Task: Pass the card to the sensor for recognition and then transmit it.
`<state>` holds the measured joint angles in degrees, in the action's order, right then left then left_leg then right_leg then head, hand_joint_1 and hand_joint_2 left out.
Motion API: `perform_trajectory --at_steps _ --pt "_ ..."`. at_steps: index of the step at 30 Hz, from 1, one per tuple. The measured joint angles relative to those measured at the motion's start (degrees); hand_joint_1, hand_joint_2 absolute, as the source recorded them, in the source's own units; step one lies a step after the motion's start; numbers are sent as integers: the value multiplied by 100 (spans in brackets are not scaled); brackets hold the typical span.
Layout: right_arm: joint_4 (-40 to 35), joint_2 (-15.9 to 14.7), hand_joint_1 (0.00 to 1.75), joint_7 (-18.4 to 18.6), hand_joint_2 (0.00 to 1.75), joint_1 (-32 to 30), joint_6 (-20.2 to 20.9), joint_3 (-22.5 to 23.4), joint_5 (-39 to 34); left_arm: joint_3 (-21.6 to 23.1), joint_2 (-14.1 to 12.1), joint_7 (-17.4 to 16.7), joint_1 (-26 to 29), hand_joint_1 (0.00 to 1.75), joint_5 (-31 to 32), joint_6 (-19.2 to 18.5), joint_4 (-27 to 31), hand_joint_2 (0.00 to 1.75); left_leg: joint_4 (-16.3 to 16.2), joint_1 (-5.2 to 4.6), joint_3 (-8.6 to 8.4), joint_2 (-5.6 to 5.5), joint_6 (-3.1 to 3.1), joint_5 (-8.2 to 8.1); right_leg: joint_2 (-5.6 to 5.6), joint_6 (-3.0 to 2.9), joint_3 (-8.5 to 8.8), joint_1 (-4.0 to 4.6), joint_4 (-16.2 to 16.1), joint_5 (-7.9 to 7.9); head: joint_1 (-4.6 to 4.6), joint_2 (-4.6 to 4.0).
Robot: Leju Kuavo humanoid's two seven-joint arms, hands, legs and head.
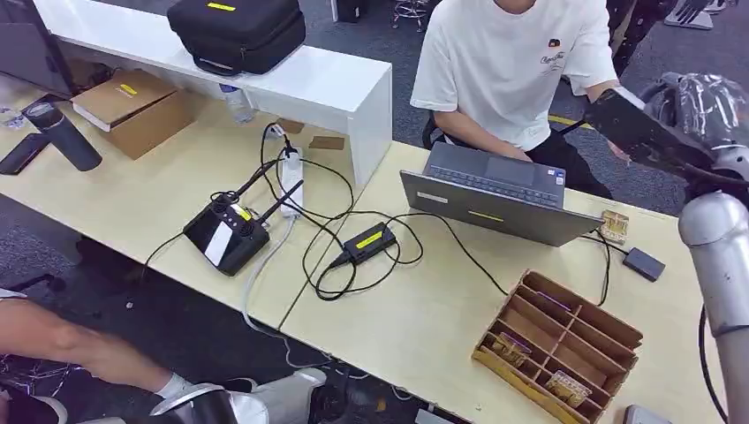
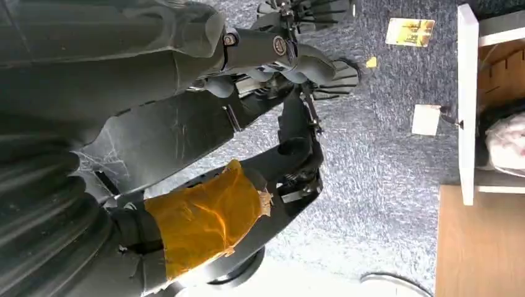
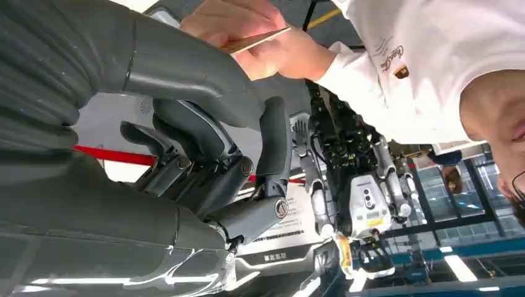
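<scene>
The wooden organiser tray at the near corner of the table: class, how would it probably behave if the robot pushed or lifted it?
The wooden tray looks made of thin slotted sheets, so it is probably light and stiff. It lies flat and wide on the table, so a push would likely slide it, not tip it. The thin dividers may crack under a hard squeeze, and its small loose pieces could shift.

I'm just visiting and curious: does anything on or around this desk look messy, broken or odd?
Mostly the cables: they sprawl in tangled loops across the desk. On the left hand, one part is wrapped in yellow tape, like a patch. Nothing looks spilled.
</scene>
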<state>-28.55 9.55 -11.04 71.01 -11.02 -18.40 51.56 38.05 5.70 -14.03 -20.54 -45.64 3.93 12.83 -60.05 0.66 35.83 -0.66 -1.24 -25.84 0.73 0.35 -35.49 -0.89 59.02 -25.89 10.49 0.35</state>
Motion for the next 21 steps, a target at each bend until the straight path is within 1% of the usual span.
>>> perform_trajectory --at_steps 2,3,4,21 --pt "-2 -15 175 7 175 1 -2 -20 -63 -24 0 0 1 0 -13 -4 0 175 0 0 0 0 0 0 0 0 0 0 0 0 0 0" --pt "-2 -22 16 9 175 1 -4 -59 -96 -48 2 4 2 0 -15 -9 0 175 0 0 0 0 0 0 0 0 0 0 0 0 0 0" --pt "-2 -33 0 20 175 0 -9 -92 -125 -70 4 7 4 0 -17 -11 0 175 0 0 0 0 0 0 0 0 0 0 0 0 0 0" --pt "-4 -85 0 144 175 -10 -105 -286 -315 -151 17 13 16 0 -50 -46 0 175 0 0 0 0 0 0 0 0 -1 0 0 0 0 0"
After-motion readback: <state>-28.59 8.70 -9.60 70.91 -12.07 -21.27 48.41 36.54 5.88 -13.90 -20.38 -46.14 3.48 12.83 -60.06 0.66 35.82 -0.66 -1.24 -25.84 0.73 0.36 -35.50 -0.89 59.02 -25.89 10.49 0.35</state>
